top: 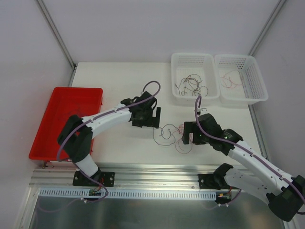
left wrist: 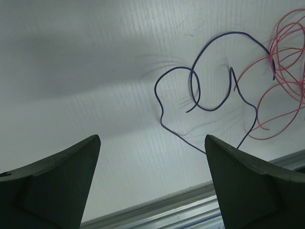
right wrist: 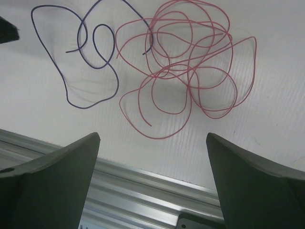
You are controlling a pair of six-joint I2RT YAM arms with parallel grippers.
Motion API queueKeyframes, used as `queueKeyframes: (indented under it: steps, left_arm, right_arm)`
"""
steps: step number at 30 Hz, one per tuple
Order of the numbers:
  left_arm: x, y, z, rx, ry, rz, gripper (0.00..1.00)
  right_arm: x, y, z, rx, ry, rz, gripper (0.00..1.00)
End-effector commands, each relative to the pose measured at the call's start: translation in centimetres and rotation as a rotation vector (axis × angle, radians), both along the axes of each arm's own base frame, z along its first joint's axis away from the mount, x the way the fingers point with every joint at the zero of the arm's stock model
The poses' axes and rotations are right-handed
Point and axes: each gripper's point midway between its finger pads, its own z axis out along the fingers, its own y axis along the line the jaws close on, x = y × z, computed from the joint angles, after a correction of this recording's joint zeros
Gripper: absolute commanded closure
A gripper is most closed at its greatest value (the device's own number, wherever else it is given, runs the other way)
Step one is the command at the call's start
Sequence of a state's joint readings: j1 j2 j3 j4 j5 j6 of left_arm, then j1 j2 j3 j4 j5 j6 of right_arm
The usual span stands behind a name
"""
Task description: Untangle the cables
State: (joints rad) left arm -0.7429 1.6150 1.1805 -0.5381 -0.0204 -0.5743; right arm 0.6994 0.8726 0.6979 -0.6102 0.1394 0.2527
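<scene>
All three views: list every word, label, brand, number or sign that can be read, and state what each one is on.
No text can be read in any view.
The red tray, both white baskets, the table and the cables show no lettering.
The left gripper and right gripper show no marks.
The small board at the left arm's base is too small to read.

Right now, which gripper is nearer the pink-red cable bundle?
Right. The right gripper is beside the pink-red cable bundle, which lies just ahead of its open jaws. The left gripper is farther off, with the purple cable between it and the bundle.
</scene>
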Motion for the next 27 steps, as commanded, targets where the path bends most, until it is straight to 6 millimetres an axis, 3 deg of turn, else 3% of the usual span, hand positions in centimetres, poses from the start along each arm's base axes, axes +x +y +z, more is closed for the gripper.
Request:
queueKeyframes:
  steps: [1, 5, 9, 12, 15, 17, 18, 21, 27]
  left_arm:
    - [0.8, -2.6, -0.9, 0.012, -0.006, 0.009, 0.08]
    - [1.3, -3.8, -3.0, 0.059, 0.015, 0.004, 0.13]
    - [1.0, -4.1, -4.9, 0.088, 0.051, 0.013, 0.24]
    - [0.3, -4.3, -5.8, 0.11, 0.066, -0.001, 0.37]
    - [-0.1, -4.2, -6.1, 0.122, 0.067, -0.013, 0.62]
    - [-0.2, -3.6, -5.7, 0.13, 0.05, -0.005, 0.91]
    - [-0.2, -3.3, -5.4, 0.132, 0.04, -0.001, 0.98]
    - [0.0, -2.5, -3.9, 0.135, -0.012, -0.006, 1.0]
    - [0.5, -0.3, 1.9, 0.126, -0.147, -0.013, 1.0]
  right_arm:
    - [0.3, 0.1, -0.1, 0.022, -0.02, -0.035, 0.0]
    - [0.3, 0.0, -0.1, 0.029, -0.027, -0.039, 0.01]
    - [0.3, -0.2, -0.3, 0.015, -0.031, -0.041, 0.0]
    - [0.3, -0.3, -0.7, 0.01, -0.026, -0.043, 0.0]
    - [0.3, -0.2, -0.9, 0.012, -0.024, -0.041, 0.0]
    - [0.4, -0.2, -0.9, 0.012, -0.026, -0.042, 0.0]
    - [0.4, -0.2, -0.8, 0.012, -0.028, -0.045, 0.0]
    - [0.4, -0.1, -0.8, 0.015, -0.028, -0.041, 0.01]
    - [0.3, -0.3, -0.7, 0.017, -0.034, -0.043, 0.01]
